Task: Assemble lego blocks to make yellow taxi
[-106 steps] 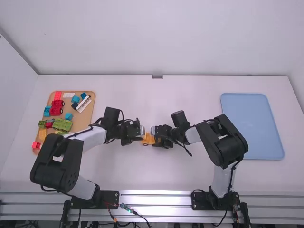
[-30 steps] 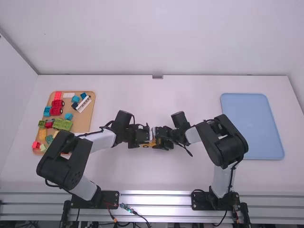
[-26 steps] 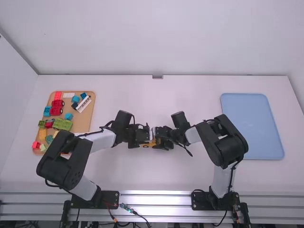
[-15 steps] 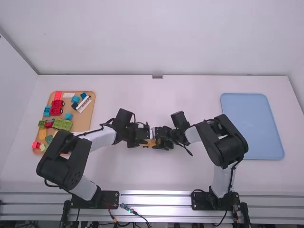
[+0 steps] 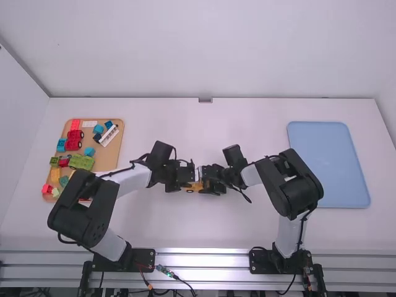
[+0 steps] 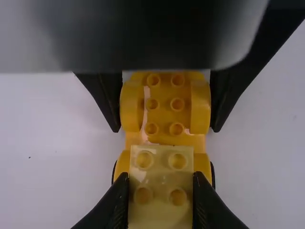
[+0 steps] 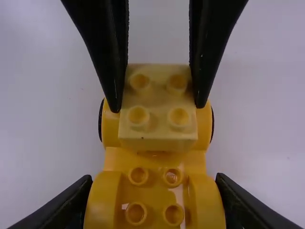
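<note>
High view, white table, pale walls

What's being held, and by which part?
Left gripper: pale yellow four-stud block, by opposite sides. Right gripper: yellow-orange car base, by the outer sides of its fenders.

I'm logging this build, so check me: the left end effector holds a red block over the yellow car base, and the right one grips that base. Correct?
Not quite: the block is pale yellow, not red, as the left wrist view shows. The left end effector does hold it over the yellow car base, which the right end effector grips.
</note>
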Available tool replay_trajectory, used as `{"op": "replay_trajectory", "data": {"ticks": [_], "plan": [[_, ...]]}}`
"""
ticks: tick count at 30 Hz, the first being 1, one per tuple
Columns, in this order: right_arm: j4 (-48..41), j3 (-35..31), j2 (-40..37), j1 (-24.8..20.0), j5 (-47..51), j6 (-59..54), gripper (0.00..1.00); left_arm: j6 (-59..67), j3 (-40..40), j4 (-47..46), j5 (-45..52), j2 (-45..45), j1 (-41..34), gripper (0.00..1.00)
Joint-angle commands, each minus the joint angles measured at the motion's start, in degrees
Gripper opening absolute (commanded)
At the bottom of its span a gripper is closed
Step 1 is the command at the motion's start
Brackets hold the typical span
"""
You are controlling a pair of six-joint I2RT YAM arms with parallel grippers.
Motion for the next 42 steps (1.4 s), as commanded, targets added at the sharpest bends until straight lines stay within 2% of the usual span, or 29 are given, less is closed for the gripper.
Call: {"op": "replay_trajectory", "data": {"ticks": [1, 10, 17, 22, 25, 33, 34, 37, 42], "plan": [[0.04, 0.07, 0.99, -0.09, 1.90, 0.66, 0.63, -0.26, -1.22, 0.55, 0.63, 0.53, 0.37, 0.02], [0.24, 0.00, 0.99, -0.09, 1.75, 0.68, 0.63, -0.31, -1.92, 1.44, 0.81, 0.53, 0.37, 0.03], [0.22, 0.00, 0.99, -0.09, 1.90, 0.59, 0.63, -0.28, -1.92, 1.22, 0.59, 0.53, 0.35, 0.21], [0.20, 0.07, 0.99, -0.09, 1.90, 0.96, 0.63, -0.31, -1.90, 1.16, 0.59, 0.53, 0.37, 0.25], [0.24, 0.04, 0.99, -0.09, 1.81, 1.22, 0.63, -0.31, -1.90, 1.18, 0.59, 0.53, 0.39, 0.36], [0.22, 0.04, 0.99, -0.07, 1.86, 1.22, 0.64, -0.35, -1.90, 1.22, 0.42, 0.53, 0.37, 0.50], [0.22, 0.07, 0.99, -0.07, 1.88, 1.22, 0.64, -0.31, -1.90, 1.18, 0.44, 0.53, 0.37, 0.54], [0.22, 0.04, 0.99, -0.09, 1.88, 1.20, 0.64, -0.28, -1.90, 1.27, 0.37, 0.53, 0.37, 0.99], [0.20, 0.04, 0.99, -0.09, 1.88, 1.20, 0.64, -1.68, -0.81, 1.20, -0.42, 0.51, 0.37, 0.99]]}}
